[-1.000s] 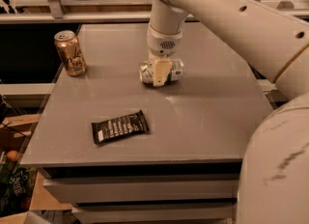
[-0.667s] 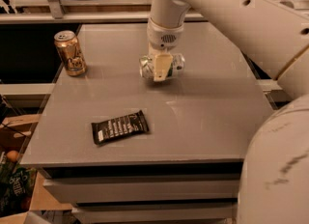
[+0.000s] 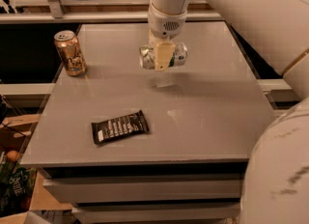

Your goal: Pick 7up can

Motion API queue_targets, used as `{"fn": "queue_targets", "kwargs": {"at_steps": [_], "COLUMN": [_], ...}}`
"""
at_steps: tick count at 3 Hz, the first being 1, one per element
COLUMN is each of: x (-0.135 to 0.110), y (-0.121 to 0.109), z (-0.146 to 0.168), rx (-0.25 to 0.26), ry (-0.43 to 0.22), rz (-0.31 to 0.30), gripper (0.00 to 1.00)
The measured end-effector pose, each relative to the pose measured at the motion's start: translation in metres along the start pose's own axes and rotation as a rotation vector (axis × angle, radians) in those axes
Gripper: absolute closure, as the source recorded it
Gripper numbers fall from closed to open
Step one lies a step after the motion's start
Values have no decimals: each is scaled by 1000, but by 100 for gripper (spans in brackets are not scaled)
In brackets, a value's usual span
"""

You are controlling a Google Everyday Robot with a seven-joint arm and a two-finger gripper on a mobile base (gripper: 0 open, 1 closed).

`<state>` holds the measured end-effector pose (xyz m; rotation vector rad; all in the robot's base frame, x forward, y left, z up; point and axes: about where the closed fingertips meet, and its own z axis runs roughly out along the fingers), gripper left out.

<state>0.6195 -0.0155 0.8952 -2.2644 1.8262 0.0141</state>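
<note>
**7up can clamped in gripper, held clear of counter**

Nearest, at lower right: the bulky white robot body (image 3: 280, 170), filling that corner. At lower left, beside the counter's base: cardboard boxes (image 3: 19, 189) with printed packaging, too dim to read.

On the grey counter (image 3: 217, 121), toward the front-left: a black snack bar wrapper (image 3: 119, 127) with pale lettering. Lying flat, slightly angled, well apart from everything else.

Farther back, over the middle of the counter: the gripper (image 3: 163, 60), pointing straight down from a white arm (image 3: 231, 6) reaching in from the upper right. Closed on the 7up can (image 3: 179, 55), with one cream finger (image 3: 164, 54) crossing the can's front at mid-length and the other finger hidden behind.

Can held on its side, long axis running left to right. Silver ends sticking out on either side of the finger, with green and white showing on the body. Not touching the counter: a soft shadow (image 3: 164, 82) on the surface directly beneath, with a visible gap between the two.

Back-left, near the counter's left edge: a gold-orange can (image 3: 70, 53), standing upright with a silver top. Well apart from the gripper and the can in its grasp.

Beyond the counter's far edge: a pale horizontal rail (image 3: 96, 18), with dark shelving above, contents unclear.
</note>
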Motion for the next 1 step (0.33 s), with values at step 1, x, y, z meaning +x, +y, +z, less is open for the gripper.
{"fn": "queue_targets", "kwargs": {"at_steps": [1], "x": [-3], "y": [-3], "z": [-6], "rx": [7], "ry": [-2], "rz": [-15], "gripper": [100]}}
